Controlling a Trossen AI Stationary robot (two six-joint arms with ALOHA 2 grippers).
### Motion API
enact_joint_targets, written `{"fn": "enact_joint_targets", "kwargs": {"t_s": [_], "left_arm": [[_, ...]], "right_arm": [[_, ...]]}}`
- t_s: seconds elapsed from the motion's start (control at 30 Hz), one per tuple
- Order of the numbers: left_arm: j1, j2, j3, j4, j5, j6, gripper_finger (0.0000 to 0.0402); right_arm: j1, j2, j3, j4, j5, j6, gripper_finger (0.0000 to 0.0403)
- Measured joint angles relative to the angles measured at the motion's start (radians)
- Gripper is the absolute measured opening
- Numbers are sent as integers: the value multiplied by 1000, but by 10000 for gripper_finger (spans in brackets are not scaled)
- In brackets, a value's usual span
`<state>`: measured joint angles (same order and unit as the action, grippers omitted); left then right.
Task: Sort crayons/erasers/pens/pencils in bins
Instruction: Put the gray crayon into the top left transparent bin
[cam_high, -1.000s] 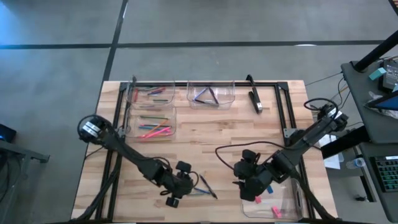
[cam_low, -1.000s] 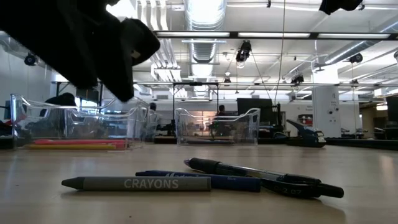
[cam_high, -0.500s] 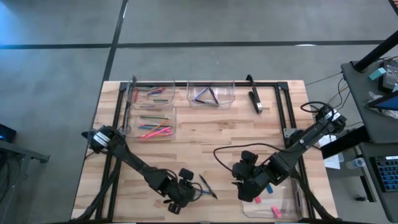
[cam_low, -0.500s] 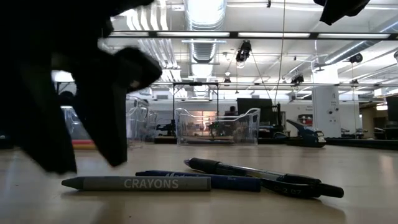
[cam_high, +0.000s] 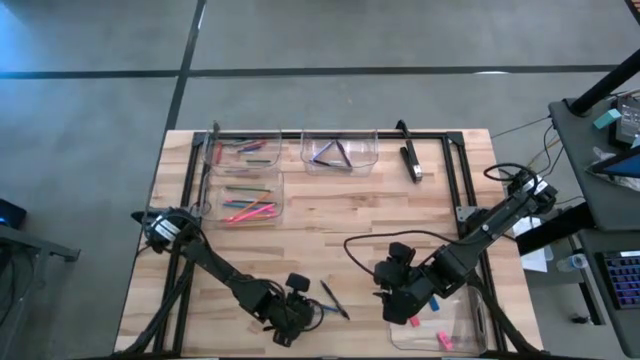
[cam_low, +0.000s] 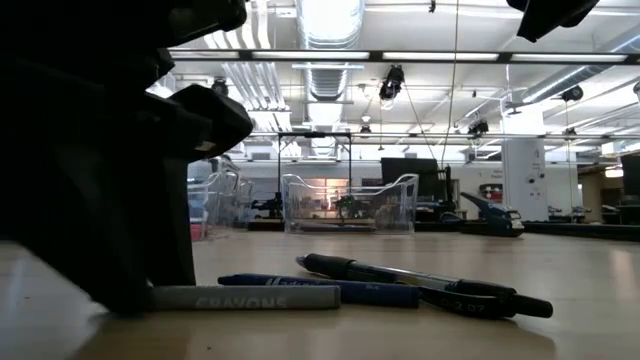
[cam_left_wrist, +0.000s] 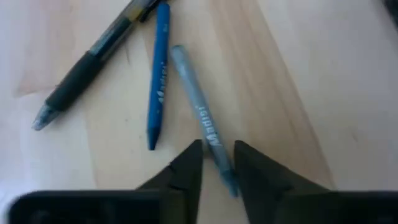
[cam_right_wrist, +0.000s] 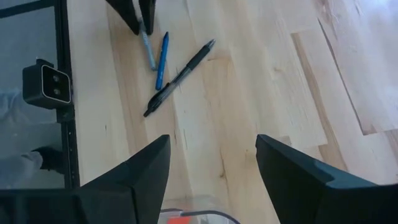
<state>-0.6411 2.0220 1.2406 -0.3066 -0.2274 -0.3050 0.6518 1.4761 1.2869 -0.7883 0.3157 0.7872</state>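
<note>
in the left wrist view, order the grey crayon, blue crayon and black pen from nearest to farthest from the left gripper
1. Grey crayon: its end lies between the fingers of the left gripper.
2. Blue crayon: beside the grey one, just outside the fingers.
3. Black pen: farthest out, beyond the blue crayon.

four clear bins (cam_high: 340, 150), two loose crayons (cam_left_wrist: 202, 118), one black pen (cam_left_wrist: 93, 65)
</note>
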Motion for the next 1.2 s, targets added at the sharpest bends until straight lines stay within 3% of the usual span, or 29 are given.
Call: {"fn": "enact_joint_targets", "kwargs": {"t_s": [0.13, 0.3, 0.47, 0.73, 0.93, 1.07, 1.2], "left_arm": [[1, 2, 0, -22, -6, 2, 15], [1, -16, -1, -76, -1, 14, 9], [3, -133, -18, -280, 17, 93, 4], [112, -464, -24, -604, -215, 220, 2], [360, -772, -73, -752, -372, 329, 1], [634, -942, -146, -746, -377, 480, 1], [928, -1000, -206, -742, -360, 684, 0]], "right_arm": [[0, 0, 0, -2, 4, -2, 226], [-1, 0, 0, -7, 27, -1, 226], [-5, 0, 0, -11, 41, -2, 226], [-23, 0, 0, -5, 162, -1, 226], [-73, 0, 0, 27, 165, -1, 226], [-114, 0, 0, 62, 159, -2, 226], [-149, 0, 0, 89, 158, -36, 226]]}}
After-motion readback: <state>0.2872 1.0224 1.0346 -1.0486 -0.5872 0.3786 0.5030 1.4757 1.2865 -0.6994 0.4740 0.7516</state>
